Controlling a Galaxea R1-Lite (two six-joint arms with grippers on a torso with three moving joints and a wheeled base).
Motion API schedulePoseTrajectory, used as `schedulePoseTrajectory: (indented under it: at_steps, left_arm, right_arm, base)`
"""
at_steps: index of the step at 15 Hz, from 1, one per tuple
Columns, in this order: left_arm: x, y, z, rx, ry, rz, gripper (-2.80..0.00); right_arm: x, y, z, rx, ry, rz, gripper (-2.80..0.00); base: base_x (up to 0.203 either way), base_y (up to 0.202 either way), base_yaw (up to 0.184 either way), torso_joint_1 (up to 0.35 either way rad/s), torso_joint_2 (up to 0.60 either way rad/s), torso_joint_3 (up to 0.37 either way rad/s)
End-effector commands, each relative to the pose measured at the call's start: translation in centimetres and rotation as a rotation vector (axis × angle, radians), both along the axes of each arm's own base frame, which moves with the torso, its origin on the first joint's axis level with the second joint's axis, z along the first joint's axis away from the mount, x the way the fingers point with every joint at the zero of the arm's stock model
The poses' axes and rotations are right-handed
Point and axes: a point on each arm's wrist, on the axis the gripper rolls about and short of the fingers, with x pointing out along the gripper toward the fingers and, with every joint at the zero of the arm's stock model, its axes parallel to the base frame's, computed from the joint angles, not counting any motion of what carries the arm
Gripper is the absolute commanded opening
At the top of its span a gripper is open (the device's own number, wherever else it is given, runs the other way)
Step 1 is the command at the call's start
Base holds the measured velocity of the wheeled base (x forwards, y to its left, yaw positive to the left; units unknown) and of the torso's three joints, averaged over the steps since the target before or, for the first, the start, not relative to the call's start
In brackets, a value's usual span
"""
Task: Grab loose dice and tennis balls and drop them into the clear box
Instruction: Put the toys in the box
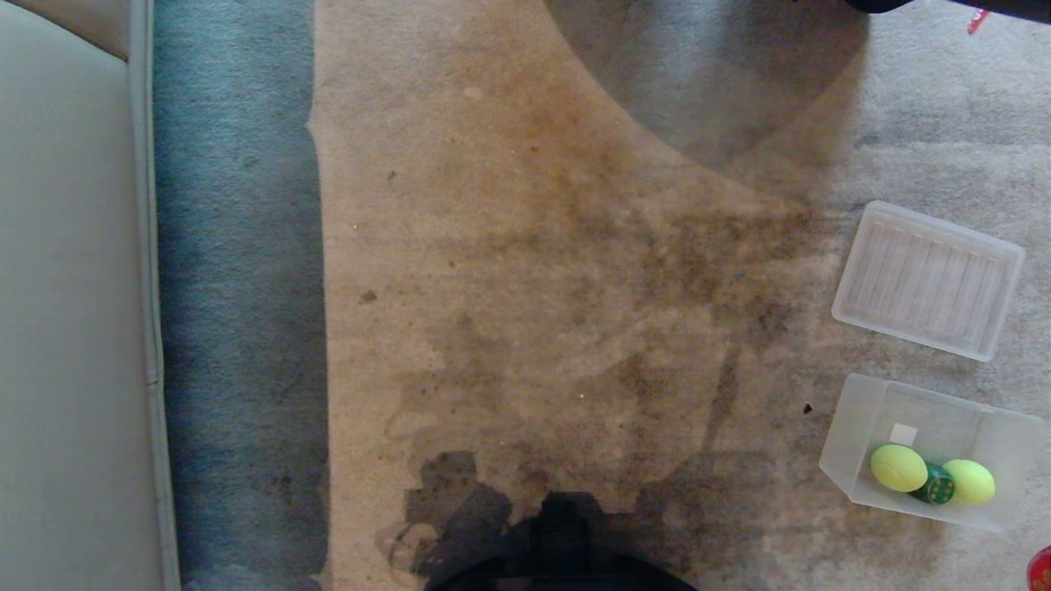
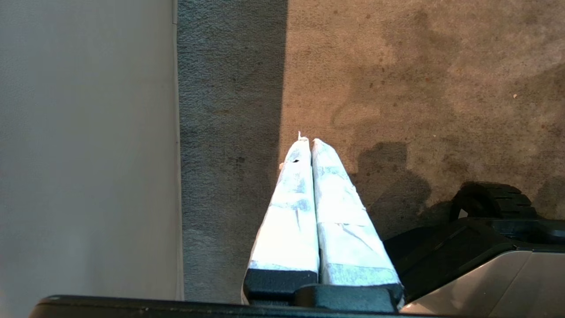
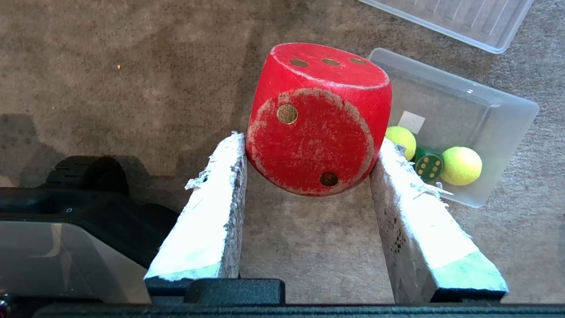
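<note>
My right gripper (image 3: 309, 141) is shut on a red die (image 3: 318, 119), which hangs above the carpet between the white padded fingertips. Just beyond it lies the clear box (image 3: 499, 106), with two tennis balls (image 3: 461, 165) and a green die (image 3: 429, 163) inside. In the head view the clear box (image 1: 846, 443) sits on the floor at the right, holding the tennis balls (image 1: 898, 468) and the green die (image 1: 936, 486). A sliver of the red die (image 1: 1041, 568) shows at the bottom right corner. My left gripper (image 2: 309, 140) is shut and empty, parked over the carpet on the left.
The flat ribbed lid (image 1: 928, 279) lies just beyond the box. A pale upholstered edge (image 1: 74, 328) and a blue-grey carpet strip (image 1: 238, 328) run along the left. My dark base (image 1: 566, 542) shows at the bottom centre. Stained tan carpet (image 1: 534, 287) fills the middle.
</note>
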Motion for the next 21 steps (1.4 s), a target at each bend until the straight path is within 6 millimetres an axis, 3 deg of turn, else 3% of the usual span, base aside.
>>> schedulePoseTrajectory:
  at_steps: [1, 9, 21]
  left_arm:
    - [0.0, 0.0, 0.0, 0.0, 0.0, 0.001, -2.8]
    - [0.0, 0.0, 0.0, -0.004, 0.0, 0.001, -2.8]
    - [-0.01, 0.0, -0.02, -0.008, 0.004, 0.002, -2.8]
  right_arm:
    - [0.02, 0.0, -0.09, -0.001, 0.002, 0.0, -2.8]
    - [0.02, 0.0, -0.09, -0.001, 0.002, 0.0, -2.8]
    - [0.02, 0.0, -0.09, 0.001, 0.002, -0.001, -2.8]
  base:
    - [0.0, 0.0, 0.0, 0.0, 0.0, 0.0]
    - [0.0, 0.0, 0.0, 0.0, 0.0, 0.017]
    - [0.0, 0.0, 0.0, 0.002, 0.0, 0.193]
